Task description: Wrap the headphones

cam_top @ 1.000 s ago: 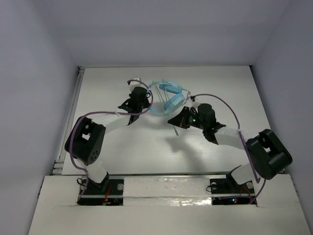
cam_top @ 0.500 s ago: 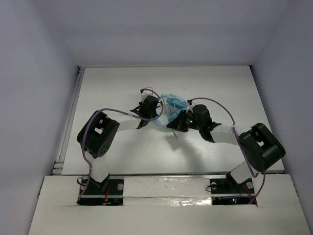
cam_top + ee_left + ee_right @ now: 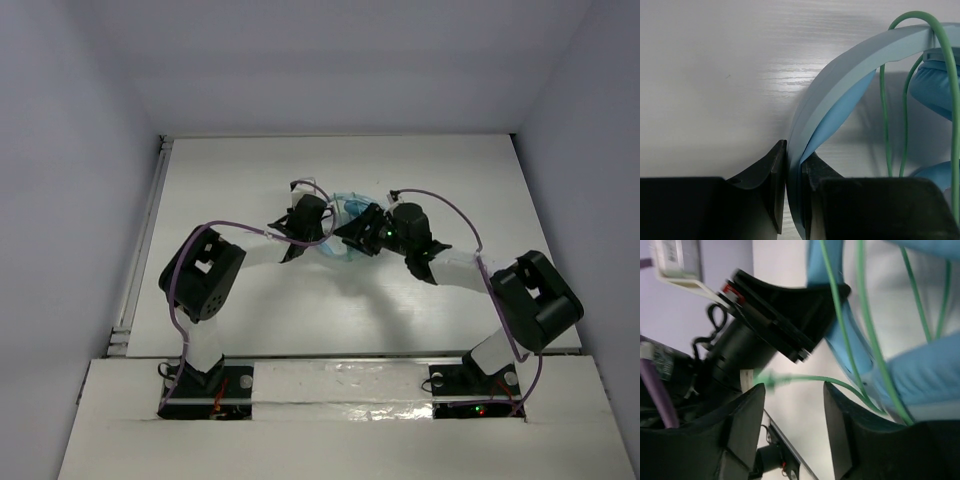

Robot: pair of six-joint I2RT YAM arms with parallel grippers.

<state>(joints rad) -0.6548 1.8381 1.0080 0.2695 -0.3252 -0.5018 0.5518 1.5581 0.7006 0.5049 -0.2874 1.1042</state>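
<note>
The light blue headphones [image 3: 352, 212] sit at the table's middle, between the two arms. My left gripper [image 3: 322, 226] is shut on their thin band [image 3: 840, 70], which runs up between the jaws [image 3: 794, 167]. The pale-green cable [image 3: 884, 125] loops over the band beside an earcup [image 3: 935, 90]. My right gripper [image 3: 352, 232] is open close against the headphones' right side. In the right wrist view the cable's plug end [image 3: 765, 379] hangs loose across the gap between its fingers [image 3: 794, 402], with the blue earcup [image 3: 925, 375] just beyond the right finger.
The left gripper's black body [image 3: 785, 315] sits close beside the right gripper. Purple arm cables [image 3: 250, 228] arch over both arms. White walls close in the table [image 3: 220, 170] at the back and sides.
The right gripper's jaws have opened and let go of the cable, and it has moved up against the headphones. The left arm earlier carried the headphones nearer and to the right, then held still.
</note>
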